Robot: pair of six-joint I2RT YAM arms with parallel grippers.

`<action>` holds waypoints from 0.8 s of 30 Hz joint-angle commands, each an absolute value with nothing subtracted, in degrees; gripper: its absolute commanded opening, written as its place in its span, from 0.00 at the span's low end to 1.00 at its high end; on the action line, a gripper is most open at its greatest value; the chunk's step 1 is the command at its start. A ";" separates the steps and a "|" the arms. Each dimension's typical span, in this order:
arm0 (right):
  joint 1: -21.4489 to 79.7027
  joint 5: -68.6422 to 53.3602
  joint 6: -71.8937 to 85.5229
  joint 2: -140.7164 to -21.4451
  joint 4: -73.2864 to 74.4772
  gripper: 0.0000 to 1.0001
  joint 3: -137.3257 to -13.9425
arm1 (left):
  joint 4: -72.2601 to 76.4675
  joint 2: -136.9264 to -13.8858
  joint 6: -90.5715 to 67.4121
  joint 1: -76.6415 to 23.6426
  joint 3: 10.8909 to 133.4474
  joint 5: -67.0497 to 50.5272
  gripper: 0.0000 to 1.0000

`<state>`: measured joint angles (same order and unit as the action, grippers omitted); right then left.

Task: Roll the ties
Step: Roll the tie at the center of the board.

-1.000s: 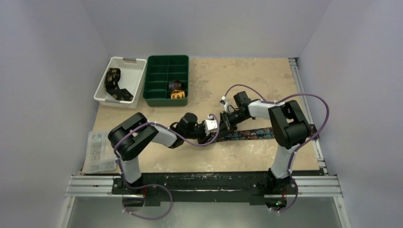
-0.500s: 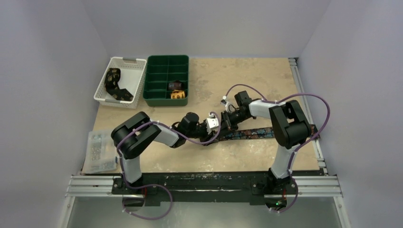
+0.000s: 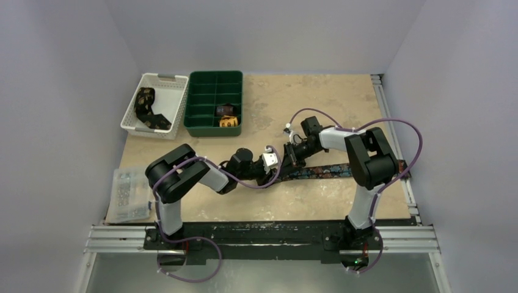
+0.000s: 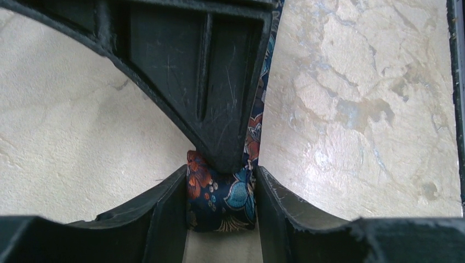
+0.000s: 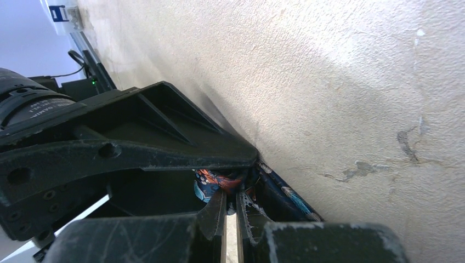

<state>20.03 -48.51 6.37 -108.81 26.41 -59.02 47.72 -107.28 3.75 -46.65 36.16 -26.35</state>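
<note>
The surface [image 3: 317, 104] carries one navy tie [image 3: 324, 171] laid flat, running from the right edge toward the middle, where both arms meet over its near end. There the fabric is wound into a small roll [image 4: 219, 211]. The left tool [image 3: 278, 166] grips that roll from both sides, its fingers [image 4: 164, 219] touching the cloth. The right tool [image 5: 231, 207] stands narrow, its jaws almost together, and seems to nip the fabric at the core of the roll.

The main risk, as I judge it, is the roll springing loose. It has only a few turns, and silky cloth slips, so if either tool lets go before the other has a firm hold, the turns may unwind. A second risk is the roll going skew: if the long flat part drags or is pulled off line, the next turns will cone out to one side. The tips are also crowded very close, so they could knock one another or snag the fabric edge.

Against the earlier view, the left arm's elbow has shifted toward the centre and its wrist has turned slightly. The right arm and the flat length of tie lie much as they did, and the roll shows no clear advance
</note>
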 commanded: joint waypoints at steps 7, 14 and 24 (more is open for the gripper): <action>20.12 -34.42 1.82 -113.38 28.25 0.00 -59.47 | 59.99 -111.00 3.52 -47.90 32.02 -22.12 0.43; 20.12 -35.06 0.71 -114.43 29.06 0.00 -59.89 | 56.65 -110.13 6.88 -48.12 32.67 -24.69 0.13; 19.99 -38.40 -0.55 -107.63 30.94 0.35 -62.96 | 16.00 -102.99 13.54 -48.79 44.85 -21.10 0.00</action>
